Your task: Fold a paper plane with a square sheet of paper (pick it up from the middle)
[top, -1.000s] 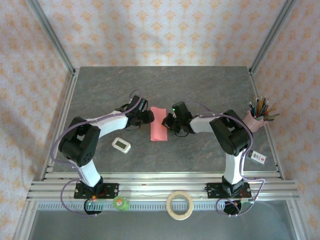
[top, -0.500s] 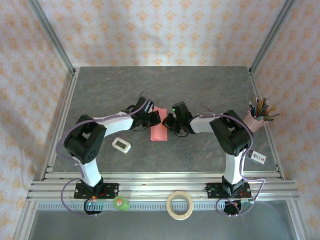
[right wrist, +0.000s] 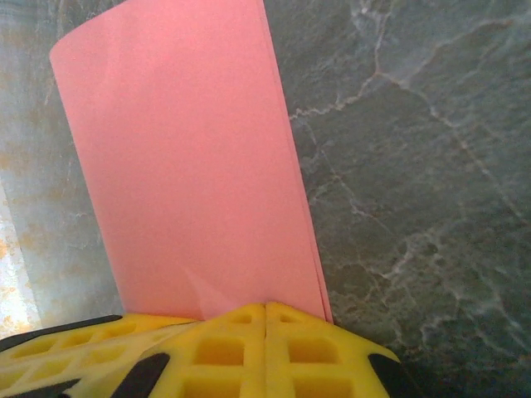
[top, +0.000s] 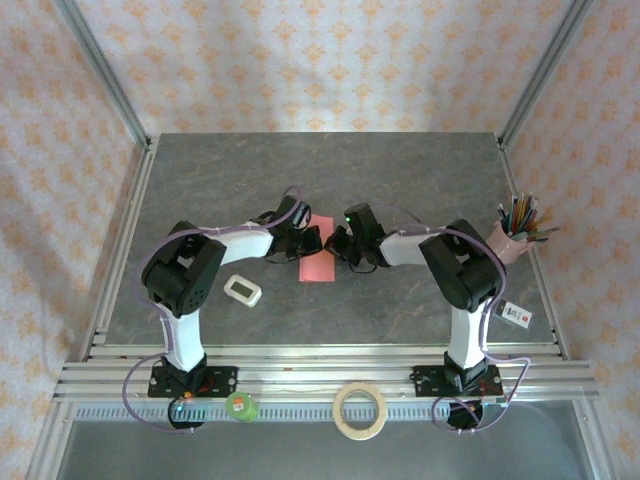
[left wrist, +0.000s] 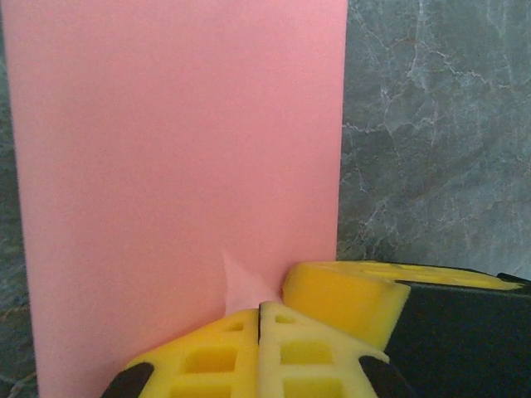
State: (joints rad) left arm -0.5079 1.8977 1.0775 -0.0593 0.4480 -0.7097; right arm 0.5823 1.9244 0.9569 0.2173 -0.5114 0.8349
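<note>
Pink square sheet of paper (top: 318, 266), folded double, lies mid-table (top: 420, 170) between the 2 arms; left gripper (left wrist: 260, 308) clenched on its face, right gripper (right wrist: 265, 308) pinching its right edge, layers visible there

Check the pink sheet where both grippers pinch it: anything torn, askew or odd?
Minor only. The left gripper raises a small pucker in the square sheet of paper at its fingertips. By the right gripper, the folded layers' edges sit slightly offset. No tear visible.
</note>
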